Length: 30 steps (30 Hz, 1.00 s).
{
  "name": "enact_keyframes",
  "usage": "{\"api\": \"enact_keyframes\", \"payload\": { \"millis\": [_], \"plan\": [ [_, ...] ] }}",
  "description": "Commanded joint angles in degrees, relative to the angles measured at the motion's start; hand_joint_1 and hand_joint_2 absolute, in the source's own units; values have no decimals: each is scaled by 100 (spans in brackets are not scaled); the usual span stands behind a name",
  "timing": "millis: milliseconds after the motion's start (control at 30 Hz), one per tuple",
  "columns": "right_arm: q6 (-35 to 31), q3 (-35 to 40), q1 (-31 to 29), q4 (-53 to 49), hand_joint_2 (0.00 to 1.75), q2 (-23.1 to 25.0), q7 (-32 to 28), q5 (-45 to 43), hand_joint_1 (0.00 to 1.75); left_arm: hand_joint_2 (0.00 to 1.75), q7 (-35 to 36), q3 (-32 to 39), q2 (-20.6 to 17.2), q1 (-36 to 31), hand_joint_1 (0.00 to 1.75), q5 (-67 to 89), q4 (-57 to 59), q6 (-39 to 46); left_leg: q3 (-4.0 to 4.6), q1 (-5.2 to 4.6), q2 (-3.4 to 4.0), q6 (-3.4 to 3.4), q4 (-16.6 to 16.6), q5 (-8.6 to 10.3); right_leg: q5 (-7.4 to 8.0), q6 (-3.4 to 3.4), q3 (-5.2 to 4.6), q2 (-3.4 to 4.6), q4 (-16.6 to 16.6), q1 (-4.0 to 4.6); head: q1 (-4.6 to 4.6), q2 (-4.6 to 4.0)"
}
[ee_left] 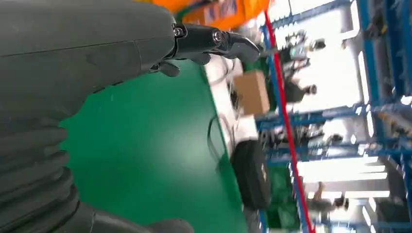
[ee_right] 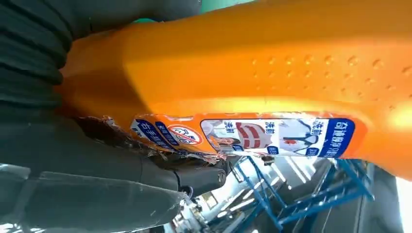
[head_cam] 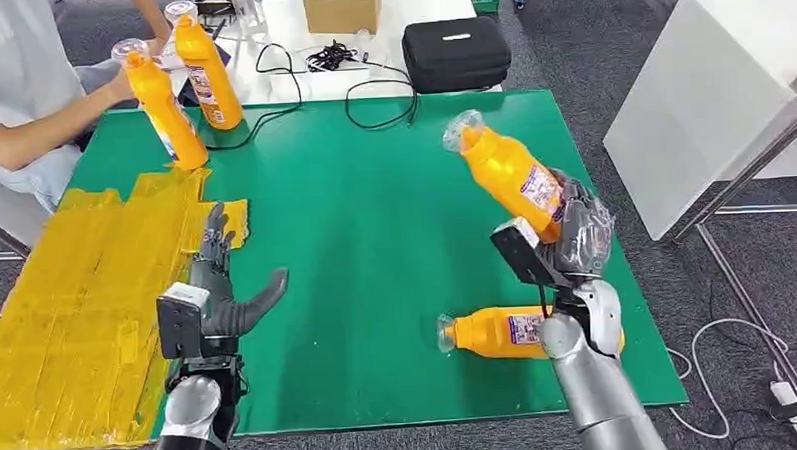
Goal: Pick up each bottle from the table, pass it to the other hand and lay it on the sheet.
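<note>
Grip: your right hand (head_cam: 575, 234) clasps the orange plastic bottle (head_cam: 508, 171), lifted, cap tilted away.
Receiver: your left hand (head_cam: 222, 291) waits empty, fingers spread.
Handover: bring the bottle's free neck across; release only once clasped.

1. Green mat (head_cam: 375, 236) covering the work table.
2. White table (head_cam: 367, 16) behind it, carrying a brown cardboard box (head_cam: 342, 7) and a black zipped case (head_cam: 456, 53).
3. Black cables (head_cam: 349, 82) trailing from the white table onto the mat's far edge.
4. Person in a light shirt (head_cam: 10, 88) seated at far left, forearm on the table.
5. White cabinet (head_cam: 710, 94) to the right; grey carpet (head_cam: 756, 273) with a white cable (head_cam: 714, 339).
</note>
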State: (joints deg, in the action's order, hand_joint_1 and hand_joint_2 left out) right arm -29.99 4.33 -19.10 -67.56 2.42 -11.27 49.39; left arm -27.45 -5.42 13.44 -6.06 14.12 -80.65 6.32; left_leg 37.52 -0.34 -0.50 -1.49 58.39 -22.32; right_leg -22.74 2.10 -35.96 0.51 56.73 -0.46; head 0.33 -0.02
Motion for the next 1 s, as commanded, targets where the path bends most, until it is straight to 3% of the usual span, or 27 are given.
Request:
{"api": "enact_keyframes", "payload": {
  "millis": [33, 400, 1000],
  "plan": [
    [615, -166, 135, -361, 175, 512, -483, -822, 175, 175, 149, -486, -202, -316, 0, -187, 455, -513, -24, 3, 4, 11, -3, -9, -8, -6, 23, -2, -3, 4, 0, 0],
    [1372, 701, -179, 712, 175, 1085, -839, -1322, 175, 175, 225, -889, -217, -410, 0, -406, 464, -922, -35, 7, 18, 12, -3, -14, -8, -7, 32, 10, -6, 8, 0, 0],
    [1302, 1464, -488, 2079, 175, 1648, -951, -1237, 175, 175, 265, -1052, -199, -539, 0, -707, 519, -1139, -41, 8, 20, 13, -3, -15, -10, -8, 36, 12, -6, 8, 2, 0]
  ]
}}
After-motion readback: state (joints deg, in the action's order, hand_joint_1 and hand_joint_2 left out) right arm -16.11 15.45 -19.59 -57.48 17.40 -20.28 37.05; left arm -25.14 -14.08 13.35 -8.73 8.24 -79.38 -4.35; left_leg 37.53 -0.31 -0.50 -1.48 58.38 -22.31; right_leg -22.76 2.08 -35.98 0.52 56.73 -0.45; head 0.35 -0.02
